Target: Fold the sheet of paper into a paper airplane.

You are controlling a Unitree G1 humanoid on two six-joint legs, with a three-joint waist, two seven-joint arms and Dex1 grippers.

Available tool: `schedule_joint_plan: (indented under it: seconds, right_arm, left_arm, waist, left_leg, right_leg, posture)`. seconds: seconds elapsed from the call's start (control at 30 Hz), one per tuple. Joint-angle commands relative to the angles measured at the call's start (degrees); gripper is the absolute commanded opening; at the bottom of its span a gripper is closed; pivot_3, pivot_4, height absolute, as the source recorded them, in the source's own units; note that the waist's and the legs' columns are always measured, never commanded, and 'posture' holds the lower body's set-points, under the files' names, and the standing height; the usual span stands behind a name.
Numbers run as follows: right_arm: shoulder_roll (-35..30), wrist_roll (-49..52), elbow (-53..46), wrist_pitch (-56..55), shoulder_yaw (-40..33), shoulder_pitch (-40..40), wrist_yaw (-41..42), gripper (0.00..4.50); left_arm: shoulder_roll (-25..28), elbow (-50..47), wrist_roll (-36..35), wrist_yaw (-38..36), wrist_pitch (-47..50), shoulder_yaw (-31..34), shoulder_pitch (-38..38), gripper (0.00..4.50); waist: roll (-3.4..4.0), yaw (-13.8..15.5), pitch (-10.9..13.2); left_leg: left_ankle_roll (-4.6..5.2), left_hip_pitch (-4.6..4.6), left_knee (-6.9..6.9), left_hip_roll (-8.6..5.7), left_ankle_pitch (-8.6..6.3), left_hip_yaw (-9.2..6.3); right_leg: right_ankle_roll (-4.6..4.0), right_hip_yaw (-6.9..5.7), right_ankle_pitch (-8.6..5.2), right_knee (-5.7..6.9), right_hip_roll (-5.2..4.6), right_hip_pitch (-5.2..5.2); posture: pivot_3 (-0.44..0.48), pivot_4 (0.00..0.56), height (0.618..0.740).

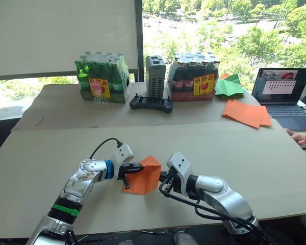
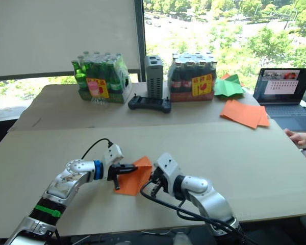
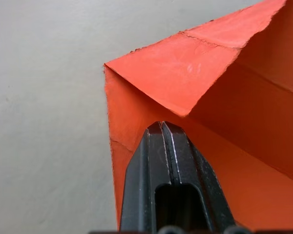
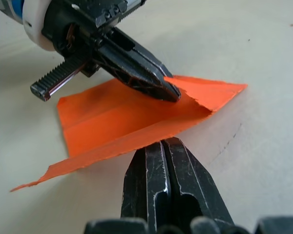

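The orange sheet of paper lies near the table's front edge, between my two grippers, with crease lines and one corner flap folded over. My left gripper is shut, and its tips rest on top of the sheet just beside that flap. My right gripper is shut at the sheet's near right edge. That edge stands a little off the table where the fingers meet it.
At the back stand a pack of green bottles, a grey box, a black controller and a pack of dark bottles. Green paper pieces, a pile of orange sheets, a laptop and a person's hand are at the right.
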Motion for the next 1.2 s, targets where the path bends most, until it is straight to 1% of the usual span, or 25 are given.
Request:
schedule_joint_plan:
  seconds: [0.03, 0.23, 0.37, 0.5, 0.67, 0.83, 0.93, 1.2]
  right_arm:
    - [1.0, -0.2, 1.6, -1.6, -0.6, -1.9, -1.7, 0.00]
    - [2.7, -0.5, 5.4, -3.1, 0.3, -5.0, -3.3, 0.00]
    - [2.6, -0.9, 6.9, -4.0, 0.6, -6.0, -3.2, 0.00]
    - [2.7, -1.1, 7.3, -4.2, 1.1, -6.3, -3.1, 0.00]
    - [2.4, -1.2, 7.7, -4.5, 1.2, -6.5, -2.9, 0.00]
    - [2.5, -1.1, 7.7, -4.4, 1.3, -6.9, -3.1, 0.00]
    - [2.6, -1.0, 7.4, -4.3, 1.5, -7.1, -3.1, 0.00]
    - [3.2, -1.0, 7.4, -4.3, 2.6, -7.9, -3.0, 0.00]
  left_arm:
    - [1.1, -0.6, 0.2, 0.4, 1.7, 1.1, -0.6, 0.01]
    - [2.5, -1.5, 0.0, -0.2, 2.5, 2.0, -1.8, 0.01]
    - [2.9, -1.6, -0.3, 0.4, 2.2, 3.0, -3.2, 0.01]
    - [2.3, -4.0, -1.0, 0.2, 2.8, 2.9, -4.6, 0.01]
    - [1.1, -5.5, -0.9, -0.2, 3.6, 1.6, -4.1, 0.01]
    - [0.4, -2.0, 1.1, -0.4, 2.0, -0.7, -3.2, 0.01]
    - [-0.3, 0.2, 1.3, -0.2, 1.2, -0.9, -3.1, 0.01]
    - [-2.1, -1.1, 1.1, -1.0, 1.4, -2.1, -2.6, 0.01]
  waist:
    - [0.00, 0.0, 0.0]
    - [0.01, -0.1, 0.0]
    - [0.01, -0.1, 0.0]
    - [0.01, 0.1, 0.0]
    - [0.01, 0.0, 0.0]
    - [0.01, -0.1, 0.0]
    - [0.01, -0.1, 0.0]
    - [0.01, 0.0, 0.0]
  left_leg:
    - [0.00, 0.00, 0.00, -0.01, 0.00, 0.00]
    - [0.00, -0.02, -0.01, -0.01, 0.00, -0.01]
    - [0.00, -0.14, -0.01, -0.01, 0.00, -0.01]
    - [-0.02, -0.57, 0.10, -0.05, 0.01, -0.01]
    - [-0.02, -0.59, 0.07, -0.06, 0.01, 0.01]
    - [-0.01, -0.58, 0.07, -0.06, 0.01, 0.01]
    - [-0.01, -0.57, 0.07, -0.06, 0.01, 0.02]
    - [-0.01, -0.58, 0.08, -0.06, 0.01, 0.01]
  right_leg:
    - [-0.06, 0.00, 0.04, 0.00, -0.01, 0.00]
    - [-0.20, 0.00, 0.12, 0.00, 0.00, -0.05]
    - [-0.37, 0.00, 0.23, 0.01, 0.00, -0.18]
    - [-0.41, 0.00, 0.29, 0.09, -0.02, -0.58]
    - [-0.41, 0.02, 0.31, 0.08, -0.04, -0.60]
    - [-0.41, 0.02, 0.31, 0.09, -0.03, -0.60]
    - [-0.41, 0.01, 0.31, 0.10, -0.02, -0.60]
    - [-0.41, 0.02, 0.31, 0.10, -0.04, -0.59]
  posture:
    - [0.000, 0.150, 0.723]
    - [0.000, 0.150, 0.723]
    - [0.000, 0.150, 0.723]
    - [0.000, 0.150, 0.723]
    - [0.000, 0.150, 0.723]
    - [0.000, 0.150, 0.723]
    - [0.000, 0.150, 0.723]
    - [0.000, 0.150, 0.723]
